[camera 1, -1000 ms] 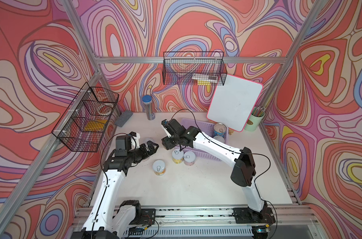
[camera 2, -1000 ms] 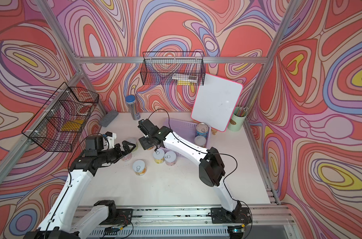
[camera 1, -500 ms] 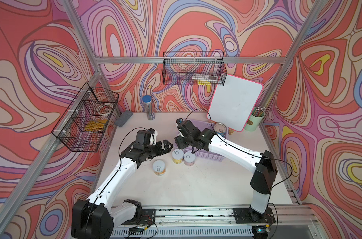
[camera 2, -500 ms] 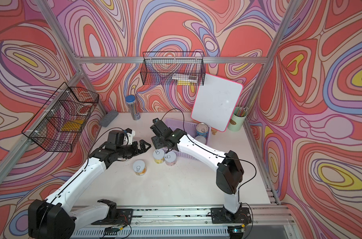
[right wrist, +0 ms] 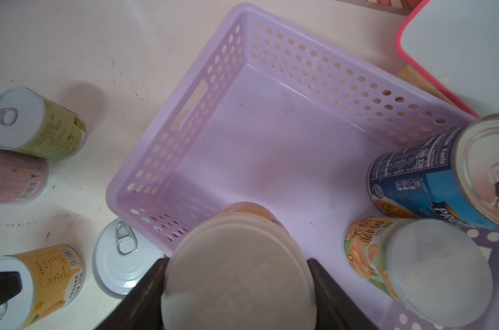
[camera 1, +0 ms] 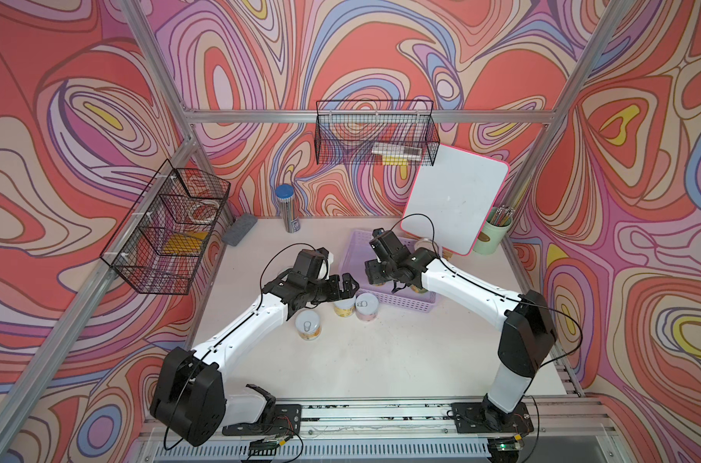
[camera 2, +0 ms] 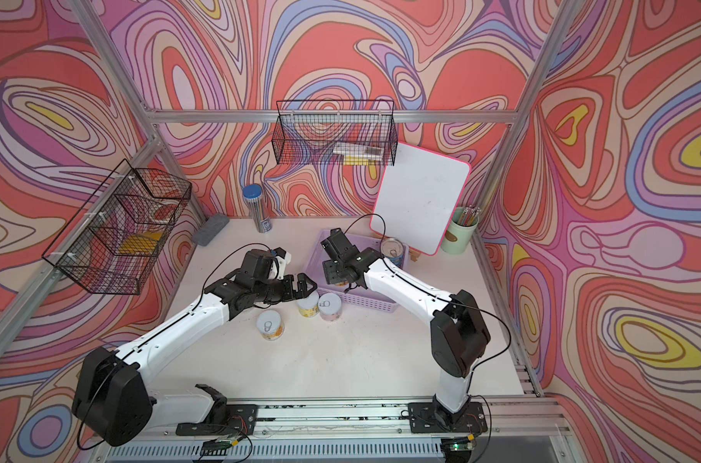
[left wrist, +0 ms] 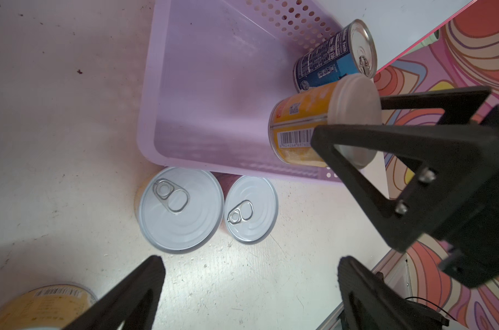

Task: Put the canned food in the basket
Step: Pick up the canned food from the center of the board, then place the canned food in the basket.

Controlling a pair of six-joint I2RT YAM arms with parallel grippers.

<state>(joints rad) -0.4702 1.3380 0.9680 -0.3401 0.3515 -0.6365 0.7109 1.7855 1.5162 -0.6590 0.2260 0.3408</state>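
The held can (right wrist: 238, 271), orange-labelled with a flat, pale plastic lid, is upright within the lavender basket (right wrist: 185, 120) at the lower edge of the right wrist view. The right gripper (left wrist: 356, 120) pinches it at the lid. Whether its base touches the floor I cannot tell. A blue-labelled can (right wrist: 414, 185) and a peach-and-green can (right wrist: 385, 257) stand in the basket at that view's right. Three pull-tab tins (camera 1: 308, 325) stand just below-left of the basket, mid-frame in both top views. The left gripper (camera 1: 345, 285) hovers over one, jaws spread wide. The tabletop (camera 1: 381, 360) is off-white, speckled and scuffed. The walls (camera 1: 100, 120) carry red, pink and lilac swirls.
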